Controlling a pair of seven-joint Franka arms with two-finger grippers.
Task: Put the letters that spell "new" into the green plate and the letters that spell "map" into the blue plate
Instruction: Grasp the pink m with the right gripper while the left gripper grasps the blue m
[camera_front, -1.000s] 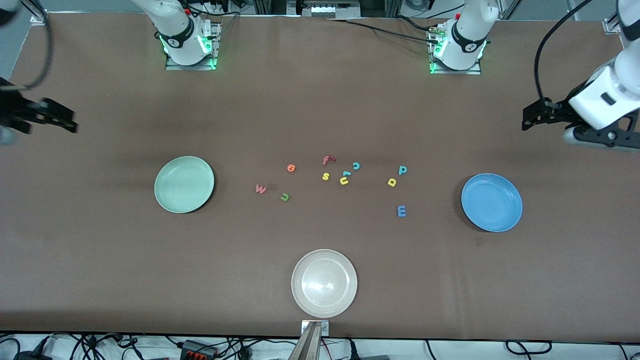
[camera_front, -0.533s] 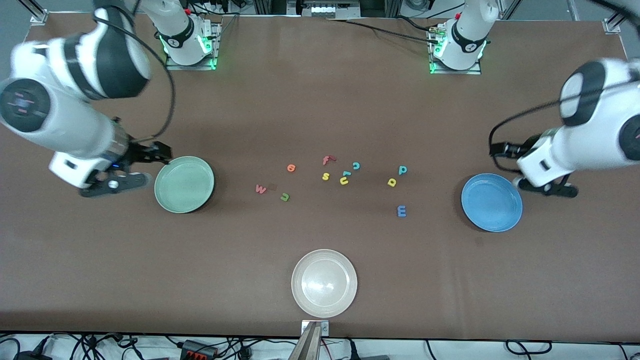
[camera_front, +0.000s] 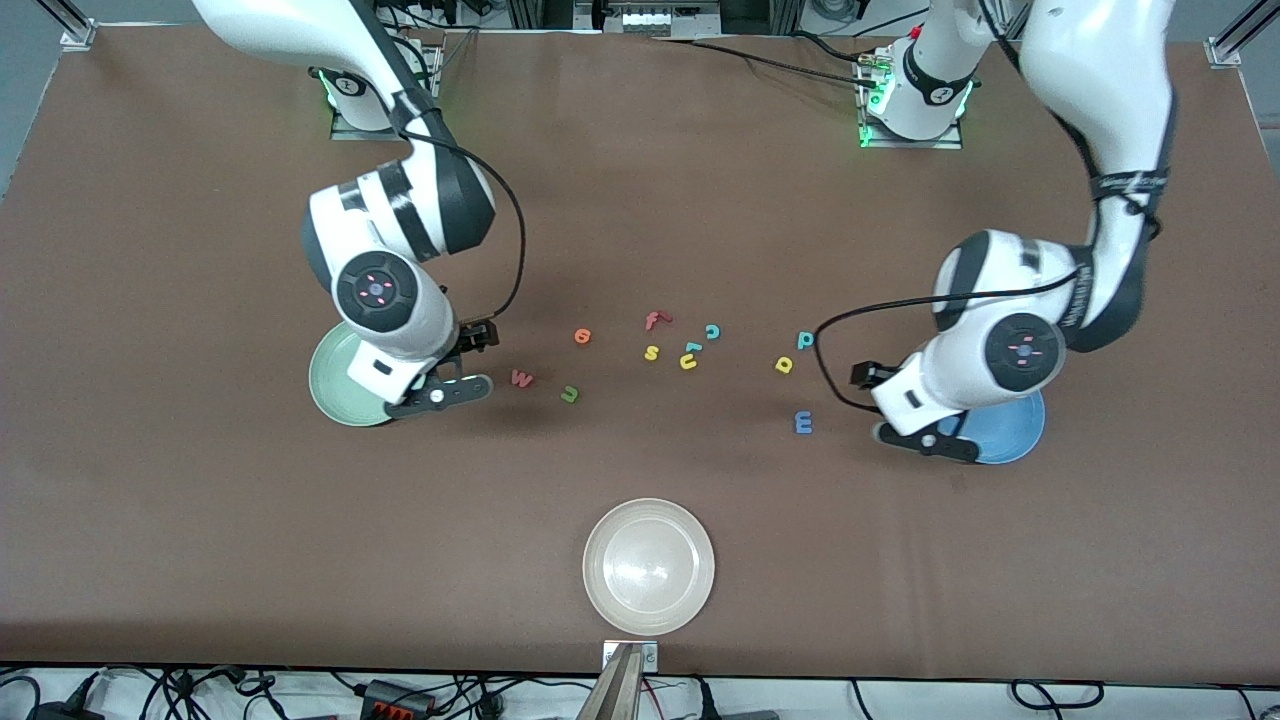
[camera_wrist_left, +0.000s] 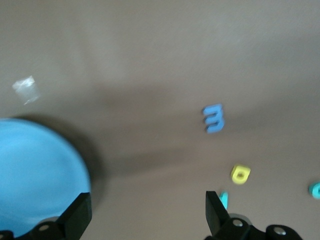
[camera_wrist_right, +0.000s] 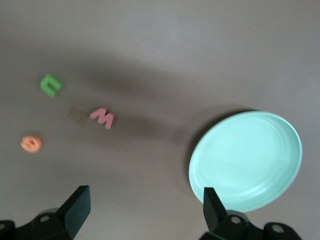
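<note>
The green plate (camera_front: 335, 388) (camera_wrist_right: 245, 160) lies toward the right arm's end, half covered by that arm. Beside it are the pinkish w (camera_front: 521, 378) (camera_wrist_right: 102, 117), green n (camera_front: 569, 394) (camera_wrist_right: 51, 84) and orange e (camera_front: 582, 336) (camera_wrist_right: 31, 143). My right gripper (camera_front: 480, 338) (camera_wrist_right: 145, 207) hangs open and empty over bare table between plate and w. The blue plate (camera_front: 1012, 437) (camera_wrist_left: 35, 170) sits under the left arm. Blue m (camera_front: 803, 423) (camera_wrist_left: 214, 118), yellow a (camera_front: 784, 365) (camera_wrist_left: 240, 174) and teal p (camera_front: 805, 340) lie beside it. My left gripper (camera_front: 860, 376) (camera_wrist_left: 147, 212) is open and empty over the table by the plate's rim.
A red f (camera_front: 655, 320), yellow s (camera_front: 651, 352), yellow u (camera_front: 688, 362) and teal c (camera_front: 712, 331) cluster mid-table. A beige-white plate (camera_front: 648, 566) sits nearest the front camera. A scrap of tape (camera_wrist_left: 26, 90) lies by the blue plate.
Both arms have swung in from the table's ends toward the letters: the right gripper past the green plate, the left gripper past the blue plate. Letters and plates have not moved.
</note>
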